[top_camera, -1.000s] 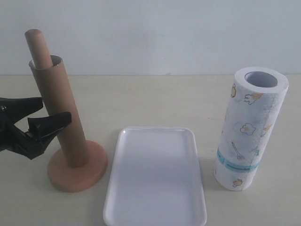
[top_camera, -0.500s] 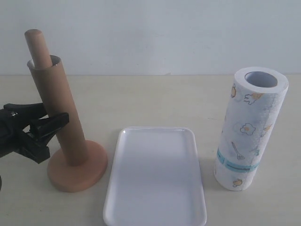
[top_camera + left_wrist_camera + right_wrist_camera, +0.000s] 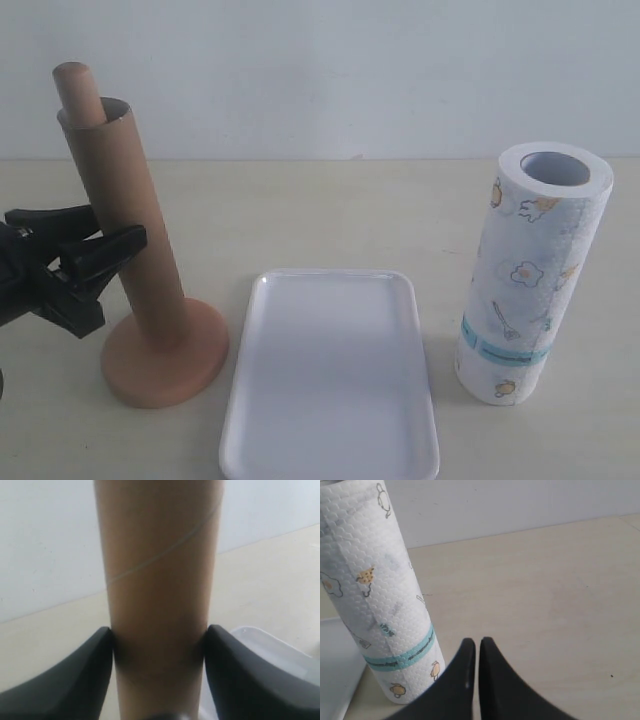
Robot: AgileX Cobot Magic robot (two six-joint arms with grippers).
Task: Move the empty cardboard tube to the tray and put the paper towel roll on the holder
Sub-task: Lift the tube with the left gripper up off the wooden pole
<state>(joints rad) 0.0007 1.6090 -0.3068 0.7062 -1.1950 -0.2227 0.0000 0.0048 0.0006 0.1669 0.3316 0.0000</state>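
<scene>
Farthest left of the tray, the left gripper (image 3: 115, 232) reaches in from the picture's edge and clasps the tube (image 3: 130, 220) about halfway up. In the left wrist view its two black fingers (image 3: 75, 680) press against opposite sides of the brown cardboard, so the left gripper (image 3: 157, 645) is grasping the tube (image 3: 157, 555).

The tube is sleeved over the rod of the holder (image 3: 165, 355), which stands just left of the tray, its disc base close to the tray's rim. Tube and rod both tilt away from the tray. The rod's rounded top sticks out above the tube's open mouth. The tube's lower end is down at the disc; whether it rests there or is just clear of it cannot be told.

The tray (image 3: 330, 400) lies flat on the table (image 3: 300, 210), white and bare.

Right of the tray, just beside its rim, the roll (image 3: 530, 270) stands upright on the table, hollow centre up, teal band near its foot.

The right gripper (image 3: 477, 647) shows only in its own wrist view: fingers pressed together on nothing, near the foot of the roll (image 3: 375, 595) but apart from it.
</scene>
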